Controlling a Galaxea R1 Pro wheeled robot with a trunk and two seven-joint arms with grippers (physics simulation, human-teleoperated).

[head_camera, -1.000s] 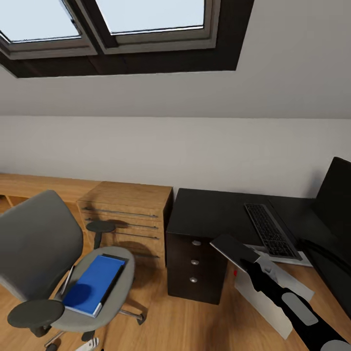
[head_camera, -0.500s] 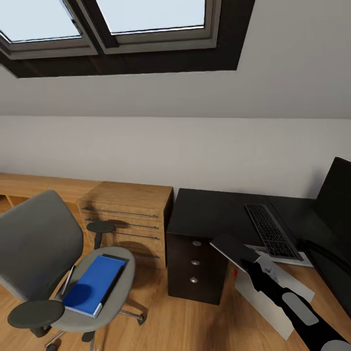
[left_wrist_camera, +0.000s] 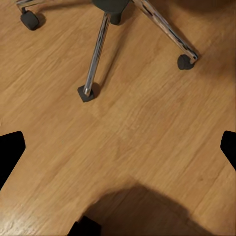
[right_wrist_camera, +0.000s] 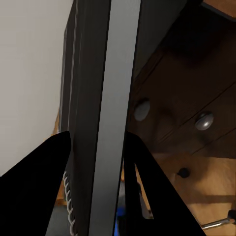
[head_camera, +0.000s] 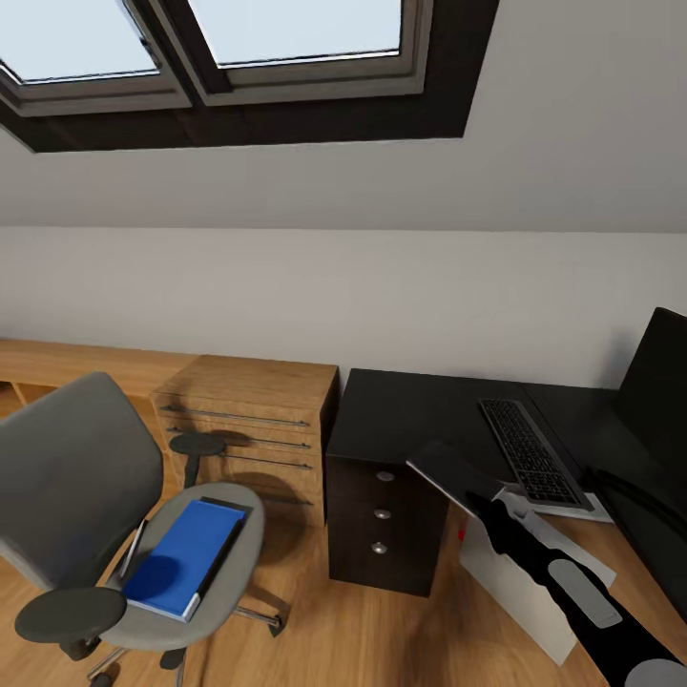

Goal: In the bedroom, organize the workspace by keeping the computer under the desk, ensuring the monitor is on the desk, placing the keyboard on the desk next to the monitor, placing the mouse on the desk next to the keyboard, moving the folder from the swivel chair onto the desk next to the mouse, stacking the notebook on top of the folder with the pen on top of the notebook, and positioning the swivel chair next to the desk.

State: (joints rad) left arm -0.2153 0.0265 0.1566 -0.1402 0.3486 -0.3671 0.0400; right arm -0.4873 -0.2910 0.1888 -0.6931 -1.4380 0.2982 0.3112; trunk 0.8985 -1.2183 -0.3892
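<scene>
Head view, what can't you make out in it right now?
- monitor: cut off by the right edge.
- computer: partly behind the right arm.
- swivel chair: base cut off by the bottom edge.
- right end effector: grip hidden behind the notebook.

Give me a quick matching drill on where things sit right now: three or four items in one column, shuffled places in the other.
Items:
1. folder
2. keyboard
3. notebook
4. computer

Places:
A. on the desk top
B. on the floor by the drawer unit
C. on the swivel chair seat
D. in the right pincer

Pairs: 1-C, 2-A, 3-D, 4-B
</scene>
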